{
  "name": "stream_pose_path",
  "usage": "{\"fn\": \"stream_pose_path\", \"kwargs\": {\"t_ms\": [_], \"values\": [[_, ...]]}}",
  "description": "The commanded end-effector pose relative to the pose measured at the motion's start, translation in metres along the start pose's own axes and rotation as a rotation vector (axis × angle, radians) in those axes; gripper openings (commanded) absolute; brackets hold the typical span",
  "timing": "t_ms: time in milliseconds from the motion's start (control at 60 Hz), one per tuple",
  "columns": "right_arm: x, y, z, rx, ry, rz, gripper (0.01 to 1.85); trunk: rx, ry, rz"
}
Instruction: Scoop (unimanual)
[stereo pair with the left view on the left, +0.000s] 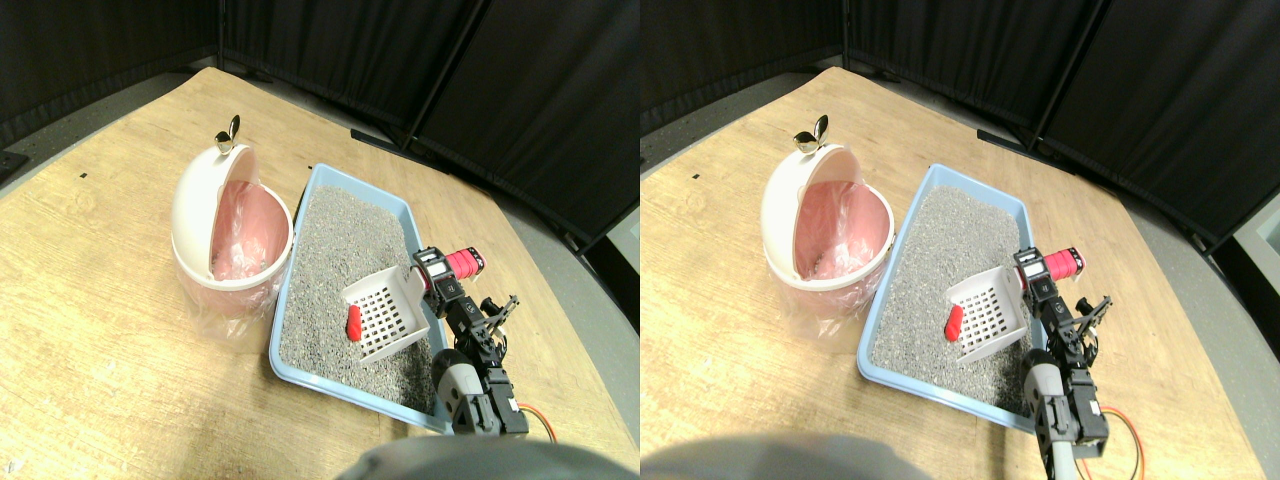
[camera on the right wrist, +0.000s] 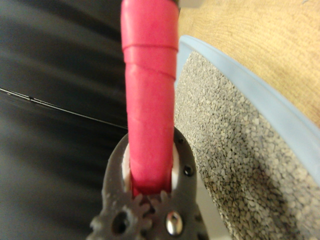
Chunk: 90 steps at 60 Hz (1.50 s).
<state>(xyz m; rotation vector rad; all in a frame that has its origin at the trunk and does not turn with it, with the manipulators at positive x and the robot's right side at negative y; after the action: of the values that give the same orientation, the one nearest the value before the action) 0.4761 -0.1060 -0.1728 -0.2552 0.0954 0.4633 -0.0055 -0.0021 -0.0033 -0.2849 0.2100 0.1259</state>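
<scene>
A white slotted scoop (stereo pair with the left view on the left: 388, 312) hangs tilted just over the grey litter (stereo pair with the left view on the left: 340, 240) in the light blue tray (stereo pair with the left view on the left: 340, 385). A small red piece (stereo pair with the left view on the left: 354, 322) sits at the scoop's front lip, touching the litter. My right gripper (stereo pair with the left view on the left: 438, 275) is at the scoop's rear and is shut on its red wrapped handle (stereo pair with the left view on the left: 463, 263). In the wrist view the dark jaws clamp the red handle (camera on the right wrist: 150, 100) at my gripper (camera on the right wrist: 150, 167), with litter (camera on the right wrist: 230, 150) and the blue tray rim (camera on the right wrist: 260, 100) beside it.
A pink bin (stereo pair with the left view on the left: 245, 270) with a white swing lid (stereo pair with the left view on the left: 195, 205) tipped open and a pink liner stands against the tray's left side. Both rest on a wooden board (stereo pair with the left view on the left: 100, 300). Black curtains (stereo pair with the left view on the left: 520, 90) close off the back.
</scene>
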Motion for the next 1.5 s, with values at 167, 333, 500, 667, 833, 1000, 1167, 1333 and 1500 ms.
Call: {"fn": "stream_pose_path", "kwargs": {"t_ms": [167, 333, 500, 667, 833, 1000, 1167, 1333, 1500], "values": [[0.007, -0.009, 0.033, 0.265, -0.083, -0.023, 0.06, -0.023, 0.024, 0.048], [0.01, -0.02, 0.043, 0.296, -0.1, -0.061, 0.06, -0.024, 0.013, 0.056], [0.01, -0.033, 0.051, 0.281, -0.141, -0.046, 0.06, -0.023, -0.002, 0.062], [0.006, -0.042, 0.057, 0.3, -0.153, -0.065, 0.06, -0.038, -0.028, 0.082], [0.004, -0.044, 0.059, 0.357, -0.149, -0.07, 0.06, -0.053, -0.053, 0.106], [0.007, -0.043, 0.06, 0.422, -0.169, -0.074, 0.06, -0.057, -0.07, 0.125], [0.013, -0.043, 0.067, 0.546, -0.19, -0.074, 0.06, -0.063, -0.092, 0.144], [0.02, -0.042, 0.079, 0.541, -0.203, -0.039, 0.06, -0.071, -0.111, 0.163], [0.031, -0.043, 0.093, 0.533, -0.215, -0.007, 0.06, -0.083, -0.116, 0.177]]}}
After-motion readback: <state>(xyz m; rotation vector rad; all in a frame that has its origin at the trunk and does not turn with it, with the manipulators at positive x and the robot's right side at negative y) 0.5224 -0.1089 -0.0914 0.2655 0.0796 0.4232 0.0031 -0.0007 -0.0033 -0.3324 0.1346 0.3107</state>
